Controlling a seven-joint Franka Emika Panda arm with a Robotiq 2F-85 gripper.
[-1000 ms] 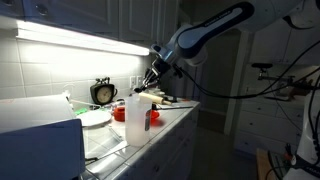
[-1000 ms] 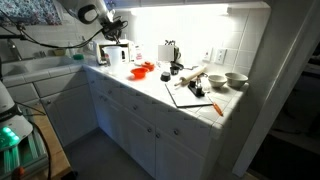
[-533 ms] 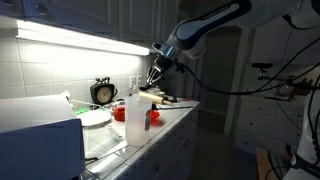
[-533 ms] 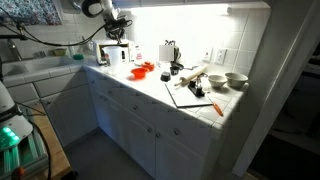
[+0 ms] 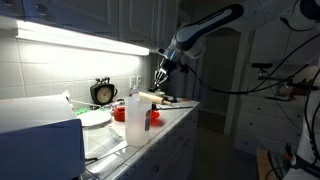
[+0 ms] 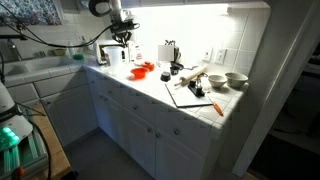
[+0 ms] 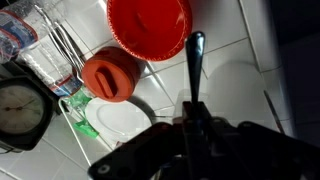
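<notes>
My gripper [image 7: 190, 128] is shut on a slim dark utensil [image 7: 195, 58] that sticks out from between the fingers. The utensil's tip points at a red bowl [image 7: 150, 25] on the white tiled counter below. A smaller red round lidded pot [image 7: 108, 77] stands beside the bowl. In both exterior views the gripper [image 5: 162, 72] [image 6: 122, 33] hangs above the counter near the red bowl [image 6: 143, 70]. What kind of utensil it is I cannot make out.
A clock [image 7: 20, 105], a clear plastic bottle [image 7: 30, 50] and a white plate [image 7: 125, 120] sit near the red pieces. Further along the counter lie a rolling pin [image 6: 190, 78], a board [image 6: 195, 96] and two bowls [image 6: 237, 79]. A tall jug [image 5: 135, 120] stands nearer the camera.
The arm has carried the held utensil sideways along the counter and a little away from the wall. The gripper has stayed shut.
</notes>
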